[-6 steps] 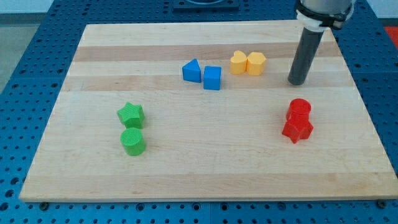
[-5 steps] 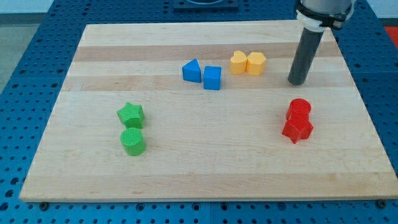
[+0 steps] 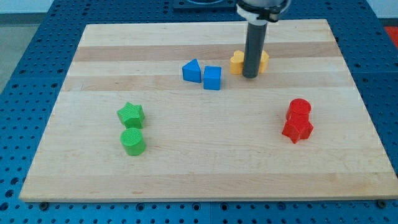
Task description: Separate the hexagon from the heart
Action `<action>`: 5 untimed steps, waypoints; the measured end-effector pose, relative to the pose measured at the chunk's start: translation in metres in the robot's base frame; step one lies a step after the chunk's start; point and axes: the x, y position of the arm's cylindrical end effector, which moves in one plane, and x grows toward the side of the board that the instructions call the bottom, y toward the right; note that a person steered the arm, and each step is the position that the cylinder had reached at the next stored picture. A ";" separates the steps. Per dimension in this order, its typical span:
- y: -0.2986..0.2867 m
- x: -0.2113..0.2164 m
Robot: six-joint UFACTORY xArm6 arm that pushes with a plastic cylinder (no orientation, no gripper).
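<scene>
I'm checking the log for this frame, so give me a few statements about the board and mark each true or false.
1. My tip sits just below the two yellow blocks, in front of where they meet. True.
2. The red blocks lie at the view's left. False: they are at the view's right.
3. The green star is above the green cylinder in the view. True.
4. The blue blocks touch the yellow heart. False: a gap separates them.
</scene>
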 end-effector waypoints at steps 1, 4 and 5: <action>0.010 -0.011; 0.013 -0.056; 0.017 -0.057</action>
